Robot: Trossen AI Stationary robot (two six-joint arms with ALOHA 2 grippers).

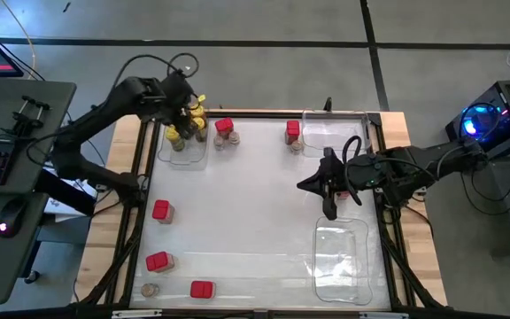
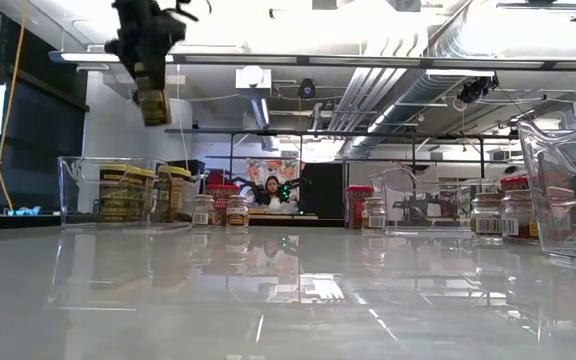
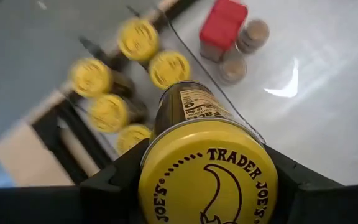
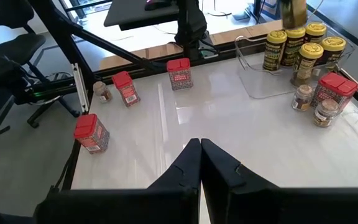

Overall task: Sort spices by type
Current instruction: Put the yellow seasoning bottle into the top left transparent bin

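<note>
Above the clear tray (image 1: 182, 159) that holds the other yellow-lidded jars (image 3: 107, 112), my left gripper (image 3: 207, 177) pinches one more yellow-lidded jar (image 3: 207, 180) in mid-air. Lowered off-centre, I judge it could topple a neighbour or catch the tray wall. My right gripper (image 4: 199, 163), fingers pressed together, waits well away across the table (image 1: 246, 213).

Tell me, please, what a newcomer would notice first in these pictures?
The left pincer holds a yellow-lidded jar in the air above a tray of matching jars at the table's far left corner. Red boxes lie scattered along the table's left side, while the right pincer waits shut mid-table.
</note>
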